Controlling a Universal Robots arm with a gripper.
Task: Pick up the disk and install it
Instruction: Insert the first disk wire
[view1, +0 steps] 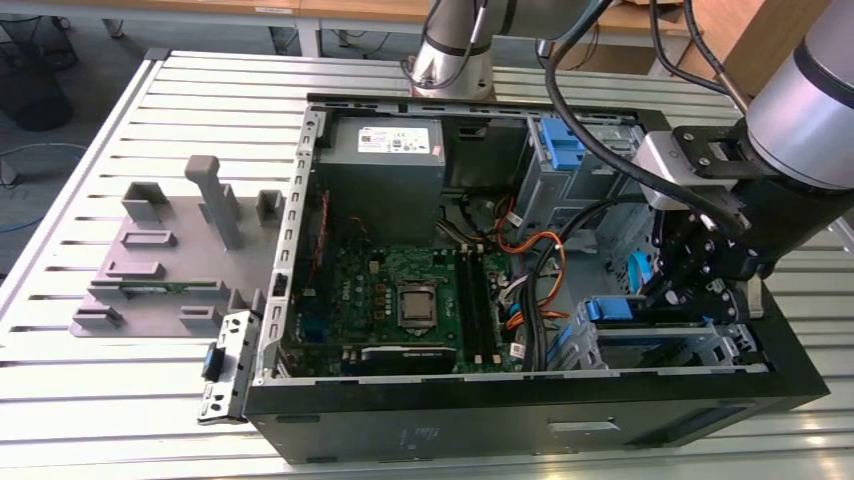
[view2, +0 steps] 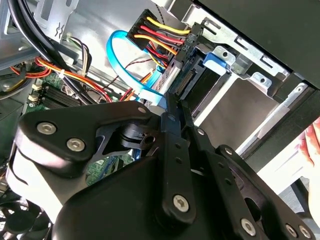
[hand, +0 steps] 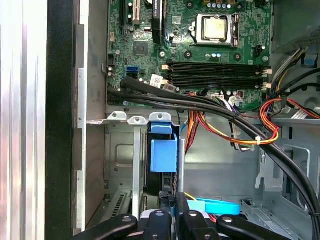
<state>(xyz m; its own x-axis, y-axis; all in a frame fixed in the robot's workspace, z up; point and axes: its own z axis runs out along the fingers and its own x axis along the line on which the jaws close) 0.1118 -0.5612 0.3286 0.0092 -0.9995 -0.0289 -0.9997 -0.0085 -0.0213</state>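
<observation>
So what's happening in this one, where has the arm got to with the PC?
One of two robot arms is reaching into an open desktop computer case lying on a slatted metal table. Its gripper is down at the drive cage in the case's corner, at the exterior view's right. In the first wrist view the disk, in its blue carrier, sits upright in the cage slot directly ahead of the fingers. The motherboard and power supply lie exposed nearby.
</observation>
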